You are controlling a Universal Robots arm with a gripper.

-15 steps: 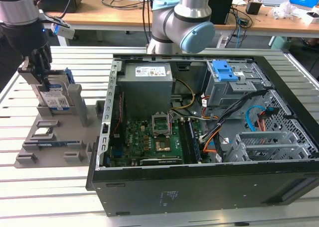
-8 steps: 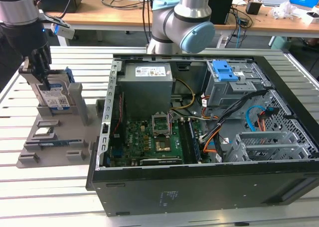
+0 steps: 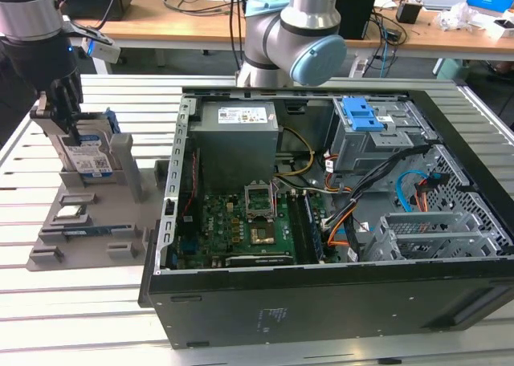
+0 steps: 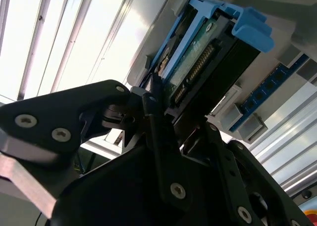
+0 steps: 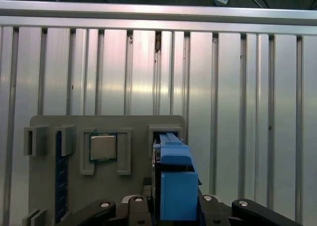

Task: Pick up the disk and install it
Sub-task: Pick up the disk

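The disk [image 3: 87, 159], a silver-grey drive with a blue-and-white label in a blue carrier bracket, stands on edge in a slot of the grey parts holder [image 3: 96, 221] at the exterior view's left. My gripper [image 3: 66, 119] has come down on it from above, with its black fingers against the drive's two sides. In the second wrist view the disk [image 4: 198, 57] runs out from between the fingers [image 4: 151, 104]. In the first wrist view the blue bracket [image 5: 176, 186] sits between the finger links, above the holder [image 5: 133, 127]. The gripper looks shut on the disk.
An open computer case [image 3: 321, 290] lies to the exterior view's right, with a grey drive cage topped by a blue latch [image 3: 365, 117]. The holder also carries a processor chip [image 5: 103, 146] and a memory stick [image 3: 92, 231]. The arm's base [image 3: 289, 37] stands behind the case.
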